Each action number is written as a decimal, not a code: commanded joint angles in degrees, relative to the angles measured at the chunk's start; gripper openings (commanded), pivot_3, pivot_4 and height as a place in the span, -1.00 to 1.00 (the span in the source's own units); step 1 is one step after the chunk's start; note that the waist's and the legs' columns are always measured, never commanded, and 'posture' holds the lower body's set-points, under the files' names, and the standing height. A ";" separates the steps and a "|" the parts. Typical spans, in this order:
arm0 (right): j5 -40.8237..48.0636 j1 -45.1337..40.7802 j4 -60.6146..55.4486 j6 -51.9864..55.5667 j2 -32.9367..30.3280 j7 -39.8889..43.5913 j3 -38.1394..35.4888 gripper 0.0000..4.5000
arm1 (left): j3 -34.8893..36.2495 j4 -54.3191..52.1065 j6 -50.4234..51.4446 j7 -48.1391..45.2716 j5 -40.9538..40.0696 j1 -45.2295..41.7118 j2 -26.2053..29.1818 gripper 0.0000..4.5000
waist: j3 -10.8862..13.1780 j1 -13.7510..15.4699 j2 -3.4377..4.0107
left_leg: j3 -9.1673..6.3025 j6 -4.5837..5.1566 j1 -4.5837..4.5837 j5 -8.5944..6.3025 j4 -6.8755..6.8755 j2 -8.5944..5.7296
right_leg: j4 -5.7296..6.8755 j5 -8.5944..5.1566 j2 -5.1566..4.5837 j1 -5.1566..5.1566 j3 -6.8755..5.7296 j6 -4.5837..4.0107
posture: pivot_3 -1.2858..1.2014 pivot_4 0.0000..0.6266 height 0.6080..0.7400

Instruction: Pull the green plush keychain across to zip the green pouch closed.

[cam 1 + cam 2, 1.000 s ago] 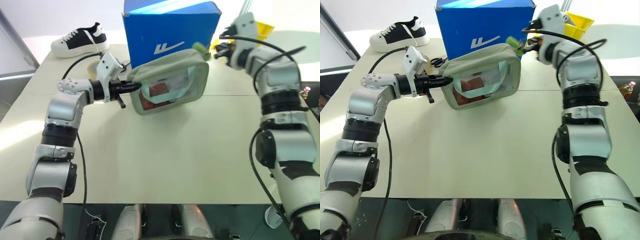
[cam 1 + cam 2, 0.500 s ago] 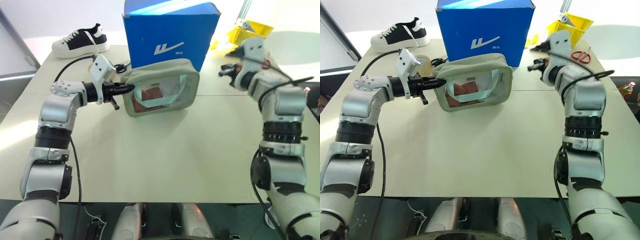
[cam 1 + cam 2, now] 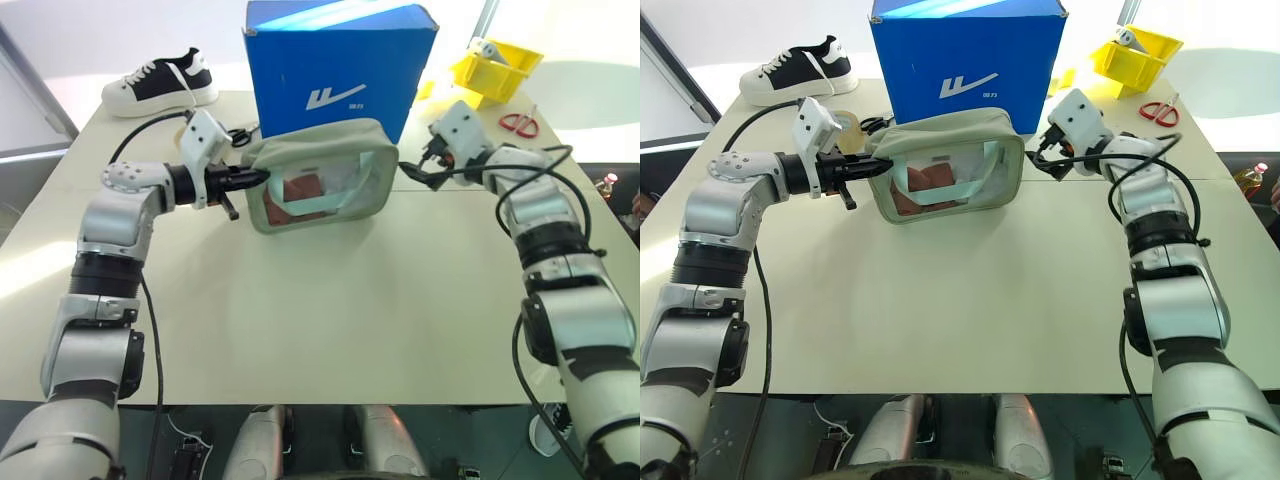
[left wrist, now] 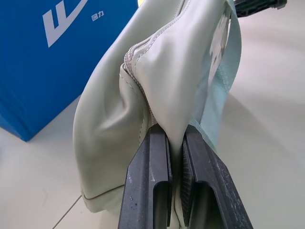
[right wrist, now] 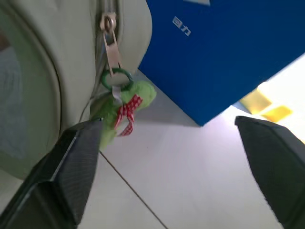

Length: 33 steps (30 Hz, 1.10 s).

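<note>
The green plush keychain [image 5: 125, 112] is released by the right gripper [image 5: 167, 157], jaws now wide; it hangs at the green pouch [image 3: 320, 172]'s 3 o'clock end. Pouch is lowered, levelled.

Silver-grey jointed arms, black bands between segments. White camera blocks on wrists. Loose black cables looping along both forearms. Left gripper [image 4: 176, 183] and right gripper [image 5: 176, 167]: flat black fingers, pretty chunky.

Materials and finishes

The green pouch [image 3: 318, 180] is made of smooth, matt leather-like fabric with a glossy clear plastic window; the green plush keychain [image 5: 127, 110] is fuzzy, hung on a metal zipper pull [image 5: 111, 46]; the tabletop [image 3: 330, 310] is smooth and matt.
</note>
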 commanded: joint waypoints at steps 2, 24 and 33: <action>-4.49 -4.03 7.84 -9.85 1.80 2.50 3.20 0.99 | 0.27 -0.85 -0.49 -0.40 -0.09 -1.26 0.21 -1.00 | 0.00 0.00 0.00 | 0.00 0.00 0.00 0.00 0.06 0.01 | 0.00 0.00 0.00 0.02 0.00 0.00 | 0.03 -0.52 1.00; -12.87 -10.18 19.29 -19.48 7.21 1.40 4.28 0.58 | 0.70 -0.47 -0.67 -0.11 0.44 -1.94 -0.38 -1.00 | 0.00 -0.26 0.00 | 0.00 -0.31 0.02 0.18 0.23 0.05 | 0.13 0.00 0.01 0.07 0.00 0.00 | 0.03 -0.52 1.00; -12.56 -7.77 17.85 -19.95 3.15 0.24 3.06 -0.99 | 0.71 0.25 -1.23 -0.15 0.69 -2.02 -0.64 -1.00 | 0.00 0.03 0.00 | 0.00 -0.31 0.01 0.18 0.25 0.04 | 0.12 0.00 0.00 0.09 0.00 0.00 | 0.03 -0.52 1.00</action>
